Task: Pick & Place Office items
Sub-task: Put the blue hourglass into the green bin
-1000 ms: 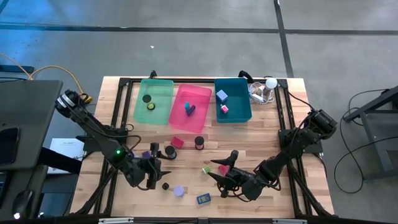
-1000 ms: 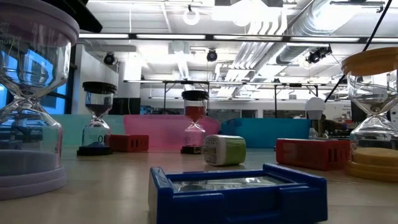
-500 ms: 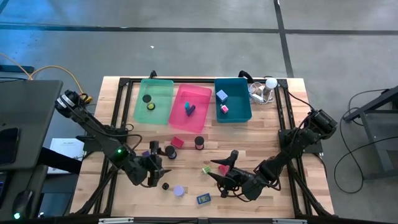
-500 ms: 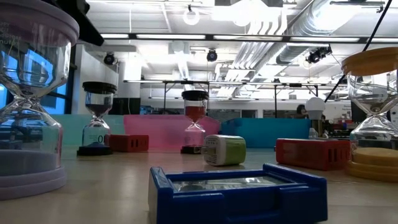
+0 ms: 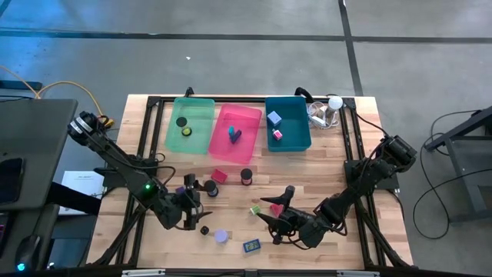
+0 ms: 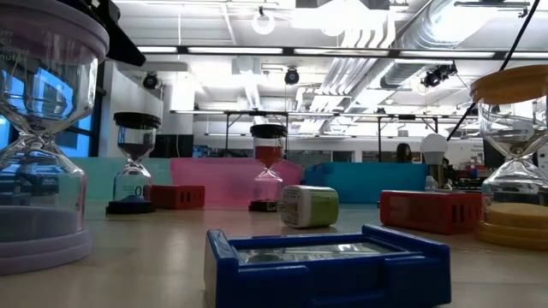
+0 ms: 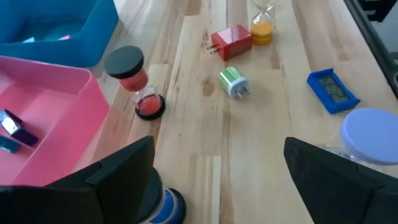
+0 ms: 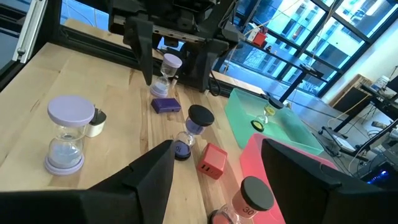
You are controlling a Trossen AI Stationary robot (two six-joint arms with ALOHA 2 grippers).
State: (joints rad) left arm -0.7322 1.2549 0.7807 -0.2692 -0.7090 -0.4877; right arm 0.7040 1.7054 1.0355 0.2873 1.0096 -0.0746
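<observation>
Low view, blue block [image 6: 327,259], flat, rimmed

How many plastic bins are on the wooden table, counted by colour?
Green rectangular plastic bin: 1
Pink rectangular plastic bin: 1
Teal rectangular plastic bin: 1
Total: 3

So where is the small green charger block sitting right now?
In the high view the green charger block lies on the bare wood near the table's middle front, just left of the right gripper and apart from it, with the blue block nearer the front edge.
</observation>
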